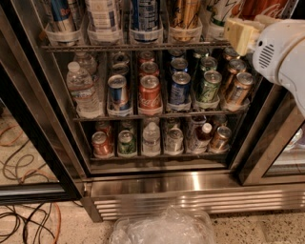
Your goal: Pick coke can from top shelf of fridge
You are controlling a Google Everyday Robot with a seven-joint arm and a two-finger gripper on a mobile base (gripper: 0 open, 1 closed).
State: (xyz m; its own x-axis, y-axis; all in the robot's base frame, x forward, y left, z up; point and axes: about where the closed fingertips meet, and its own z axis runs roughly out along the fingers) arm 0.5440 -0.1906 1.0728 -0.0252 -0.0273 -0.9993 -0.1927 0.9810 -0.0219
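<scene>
The coke can (261,7) stands at the far right of the top shelf (119,47). Only its red lower body with white script shows; its top is cut off by the picture's upper edge. The top shelf is a wire rack with clear trays holding tall cans. My gripper (239,34), cream-coloured on a white arm (281,57), is at the upper right, just in front of and slightly below the coke can. It overlaps the shelf's right end. The fridge (190,183) has a stainless slatted base.
The middle shelf holds a smaller red Coca-Cola can (149,95), blue, green and bronze cans, and a water bottle (83,90). The bottom shelf holds several small cans. A black door frame (33,143) stands at left and another (267,143) at right. Crumpled clear plastic (164,228) and cables (24,219) lie on the floor.
</scene>
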